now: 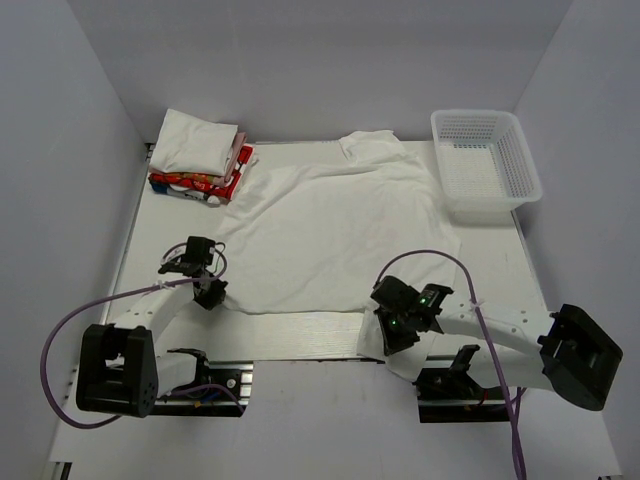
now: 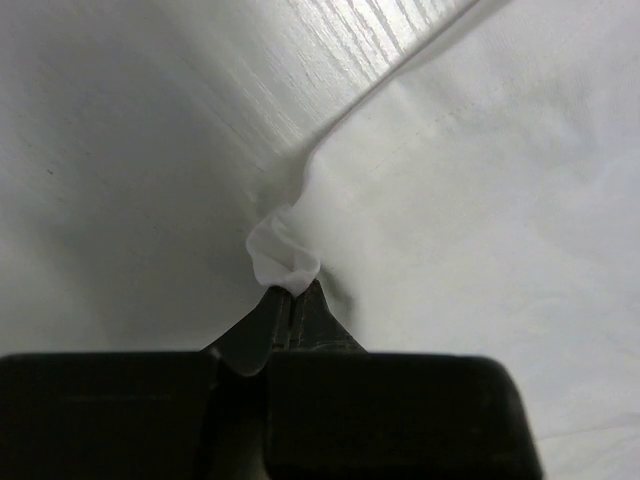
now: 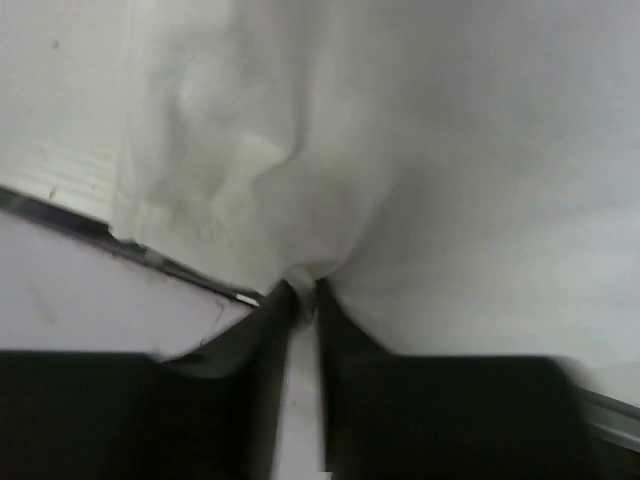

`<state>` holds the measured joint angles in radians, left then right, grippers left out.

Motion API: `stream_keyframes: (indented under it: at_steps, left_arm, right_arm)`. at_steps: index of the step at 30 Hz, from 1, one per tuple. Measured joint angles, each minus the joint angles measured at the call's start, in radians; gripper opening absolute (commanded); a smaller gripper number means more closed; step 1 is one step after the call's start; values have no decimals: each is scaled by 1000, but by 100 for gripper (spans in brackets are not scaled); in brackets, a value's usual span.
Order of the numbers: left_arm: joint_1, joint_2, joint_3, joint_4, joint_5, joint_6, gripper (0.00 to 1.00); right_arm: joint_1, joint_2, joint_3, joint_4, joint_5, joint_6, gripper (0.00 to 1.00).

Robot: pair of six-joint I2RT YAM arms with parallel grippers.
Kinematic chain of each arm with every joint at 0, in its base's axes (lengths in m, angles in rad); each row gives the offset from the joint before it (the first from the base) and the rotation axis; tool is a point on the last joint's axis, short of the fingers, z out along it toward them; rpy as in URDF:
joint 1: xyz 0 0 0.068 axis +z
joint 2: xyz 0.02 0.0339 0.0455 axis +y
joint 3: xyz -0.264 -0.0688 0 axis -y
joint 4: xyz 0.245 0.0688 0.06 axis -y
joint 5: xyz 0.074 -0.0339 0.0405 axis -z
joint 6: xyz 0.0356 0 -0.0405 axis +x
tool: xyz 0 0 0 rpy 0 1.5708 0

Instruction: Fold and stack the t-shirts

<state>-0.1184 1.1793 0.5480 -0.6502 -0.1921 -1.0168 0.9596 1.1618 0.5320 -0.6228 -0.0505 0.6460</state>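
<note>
- Top view: the white t-shirt (image 1: pixel 340 225) lies spread on the table (image 1: pixel 300 335). The left claw (image 1: pixel 208 293) is at its near-left corner and the right claw (image 1: pixel 392 335) at its near-right corner. The folded stack (image 1: pixel 200 160) sits far beyond the left claw.
- Left wrist: jaws together, clamped on a puckered hem corner just ahead of the tips.
- Right wrist: jaws pinched on a bunched fold of hem.
- This looks like the first fold. Next, straighten the near edge and let go of both corners.
</note>
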Motion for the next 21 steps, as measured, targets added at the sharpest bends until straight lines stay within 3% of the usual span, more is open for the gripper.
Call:
stream_keyframes:
  at_steps: [1, 10, 16, 21]
  left_arm:
    - [0, 3, 1, 2, 3, 5, 0]
    - [2, 5, 19, -2, 29, 24, 0]
    - [2, -19, 111, -8, 39, 33, 0]
    - [2, 22, 206, 7, 38, 34, 0]
  right_arm:
    - [7, 3, -2, 2, 16, 19, 0]
    - [25, -29, 79, -104, 234, 106, 0]
    - [-2, -44, 261, -164, 389, 86, 0]
    - [-82, -31, 331, -108, 536, 0, 0]
